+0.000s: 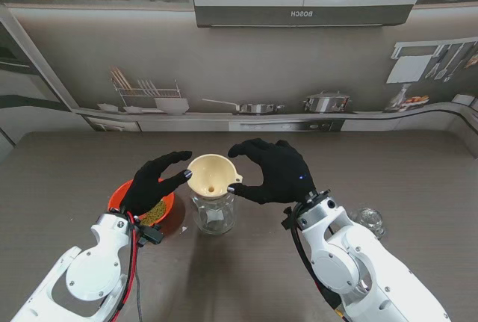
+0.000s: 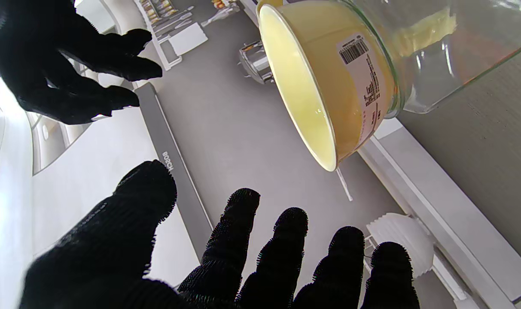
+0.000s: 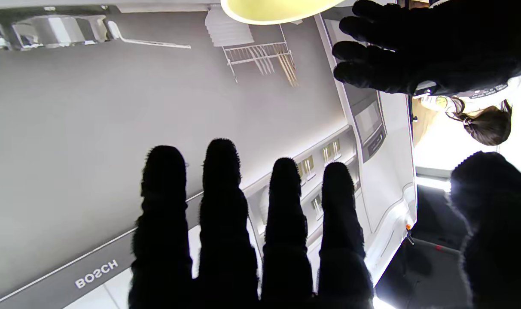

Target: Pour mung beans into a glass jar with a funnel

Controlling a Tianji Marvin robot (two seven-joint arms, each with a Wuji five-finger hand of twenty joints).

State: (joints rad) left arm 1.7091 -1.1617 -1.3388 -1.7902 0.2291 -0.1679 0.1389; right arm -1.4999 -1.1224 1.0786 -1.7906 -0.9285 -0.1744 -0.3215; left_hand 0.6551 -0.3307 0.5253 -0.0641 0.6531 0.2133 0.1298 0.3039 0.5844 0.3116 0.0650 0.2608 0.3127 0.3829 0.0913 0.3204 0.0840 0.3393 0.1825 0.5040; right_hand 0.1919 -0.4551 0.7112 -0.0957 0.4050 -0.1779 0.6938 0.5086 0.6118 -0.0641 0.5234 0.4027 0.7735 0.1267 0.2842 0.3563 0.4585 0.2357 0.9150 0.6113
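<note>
A cream funnel [image 1: 211, 176] sits in the mouth of a clear glass jar [image 1: 213, 214] at the table's middle. An orange bowl of mung beans [image 1: 157, 211] stands to the jar's left, partly hidden under my left hand [image 1: 154, 184]. That hand is open, fingers spread beside the funnel's left rim. My right hand [image 1: 275, 170] is open too, curved around the funnel's right side without gripping it. In the left wrist view the funnel [image 2: 324, 81] and jar [image 2: 453, 47] fill the corner, with the right hand [image 2: 67, 64] beyond. The right wrist view shows only the funnel's rim [image 3: 277, 8].
A small glass lid or dish [image 1: 370, 220] lies on the table to the right of my right arm. The brown table [image 1: 418, 180] runs back to a kitchen backdrop wall.
</note>
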